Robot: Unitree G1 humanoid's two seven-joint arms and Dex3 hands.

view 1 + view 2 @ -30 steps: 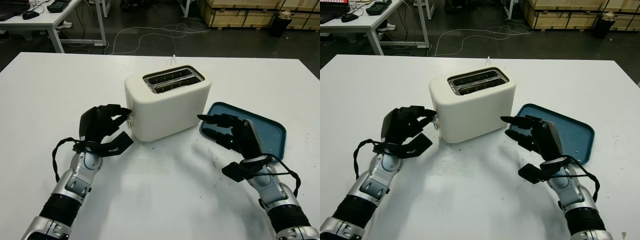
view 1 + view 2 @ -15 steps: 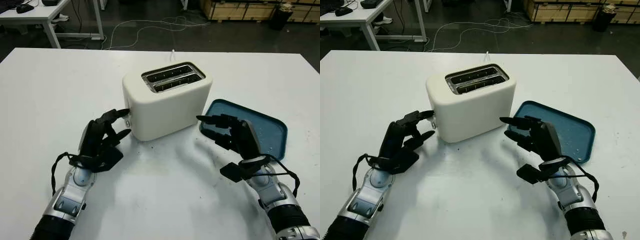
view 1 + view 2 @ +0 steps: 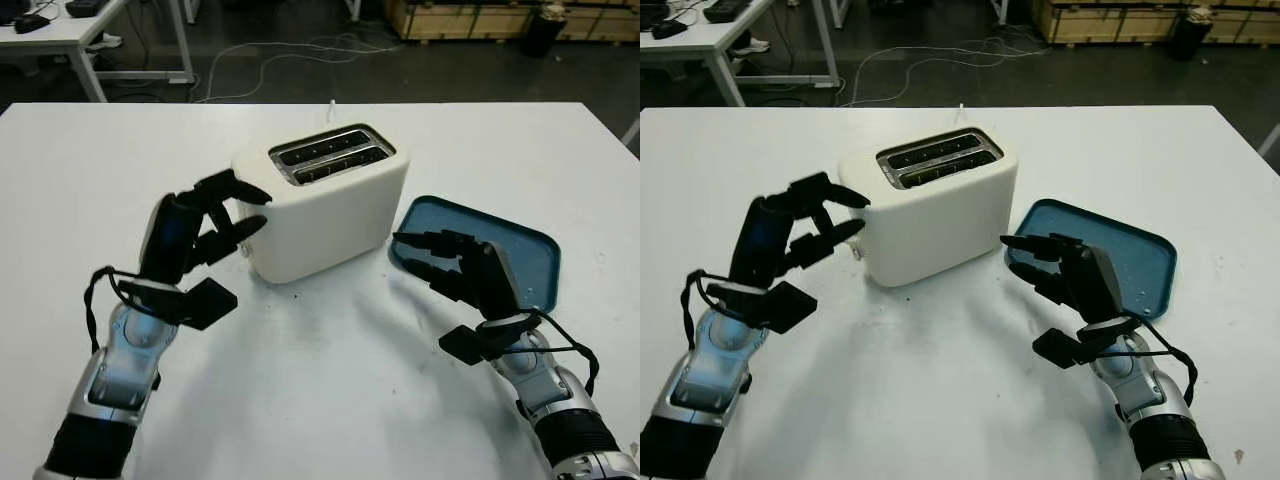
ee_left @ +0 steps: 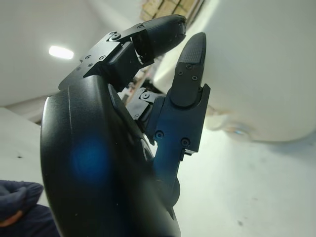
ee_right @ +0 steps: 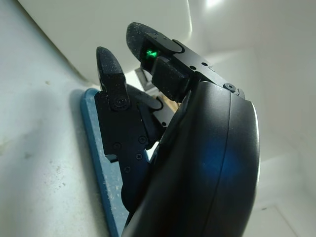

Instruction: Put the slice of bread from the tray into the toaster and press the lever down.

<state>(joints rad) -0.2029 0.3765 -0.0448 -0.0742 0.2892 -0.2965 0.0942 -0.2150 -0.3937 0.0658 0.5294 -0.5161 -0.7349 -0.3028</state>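
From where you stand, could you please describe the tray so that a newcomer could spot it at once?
On the white table, find the cream two-slot toaster near the middle. The tray lies flat on the robot's right side of it, just beyond the open right hand. It is the one blue, shallow, round-cornered thing there.

White table (image 3: pixel 500 140), dark floor (image 3: pixel 300 45) with loose cables (image 3: pixel 260 65), white desk (image 3: pixel 70 30), wooden pallets (image 3: pixel 460 18) behind

Left hand (image 3: pixel 200 232) is raised off the table on a bent arm, nearly closed, fingertips (image 3: pixel 252 196) pointing right. Right hand (image 3: pixel 462 275) hovers lower at the right, open, palm turned left, its forearm coming up from the bottom right corner
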